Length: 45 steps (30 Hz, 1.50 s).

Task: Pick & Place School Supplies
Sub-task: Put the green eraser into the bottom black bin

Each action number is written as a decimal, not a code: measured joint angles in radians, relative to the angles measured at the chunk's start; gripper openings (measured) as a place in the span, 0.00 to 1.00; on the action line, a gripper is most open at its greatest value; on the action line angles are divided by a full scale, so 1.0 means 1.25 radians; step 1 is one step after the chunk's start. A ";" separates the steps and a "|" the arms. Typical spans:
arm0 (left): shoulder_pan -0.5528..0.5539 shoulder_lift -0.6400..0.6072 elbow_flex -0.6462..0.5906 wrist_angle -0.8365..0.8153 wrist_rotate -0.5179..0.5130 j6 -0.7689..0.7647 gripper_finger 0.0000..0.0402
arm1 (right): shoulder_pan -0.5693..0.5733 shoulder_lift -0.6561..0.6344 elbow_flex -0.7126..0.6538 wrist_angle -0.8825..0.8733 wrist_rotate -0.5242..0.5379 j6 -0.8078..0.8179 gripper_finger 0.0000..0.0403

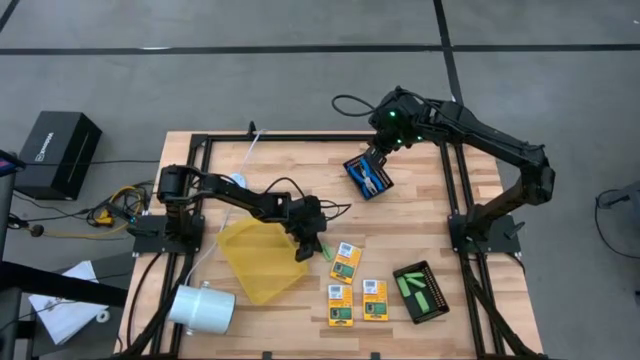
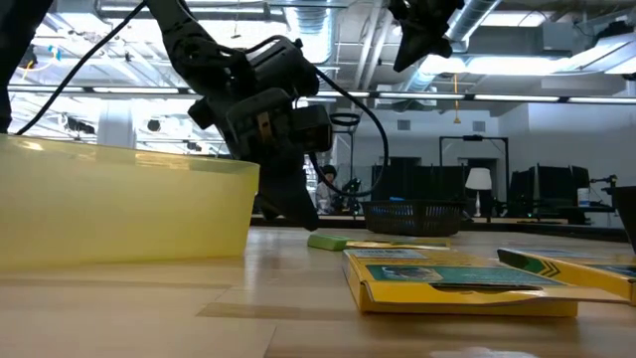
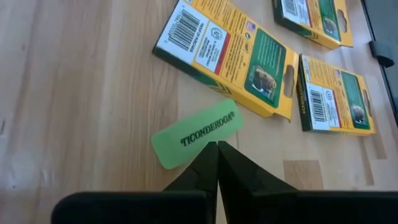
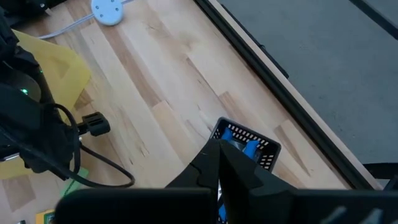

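Left wrist view puts the thing I'm after right in front of me: a flat bright green eraser (image 3: 196, 133) lying on the bare worktop (image 3: 74, 93), its near edge just at the tips of my left claw (image 3: 217, 147). Those fingers are pressed together with nothing between them — as far as I can judge, the eraser is not held. Just beside it lies one yellow-and-green crayon box (image 3: 227, 56), and two more boxes (image 3: 336, 93) lie a little farther off.

From the high view, my left claw (image 1: 305, 247) sits at the corner of the yellow tray (image 1: 258, 262), and the three boxes (image 1: 346, 262) lie loose on the wood to its right. My right claw (image 1: 378, 150) hangs over the far side of the worktop above a black mesh tray (image 1: 368, 176) with blue-handled scissors (image 1: 372, 180) in it; its fingers are closed too, on nothing that I can see.

I'd say the job is partway. The scissors sit in their tray, and a second mesh tray (image 1: 421, 291) near the front right corner holds green sticks (image 1: 413, 289). The yellow tray looks empty from above, though I can't see into it from the low view. Left to do, by my reckoning — the eraser and all three boxes.
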 joint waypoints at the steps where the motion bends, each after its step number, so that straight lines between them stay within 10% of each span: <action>1: 0.000 0.000 0.000 0.001 0.000 0.000 0.00 | 0.000 0.000 0.000 0.000 0.000 0.000 0.00; 45: -0.033 0.039 -0.042 0.052 0.076 -0.049 0.00 | -0.016 0.000 0.001 -0.024 -0.021 -0.035 0.00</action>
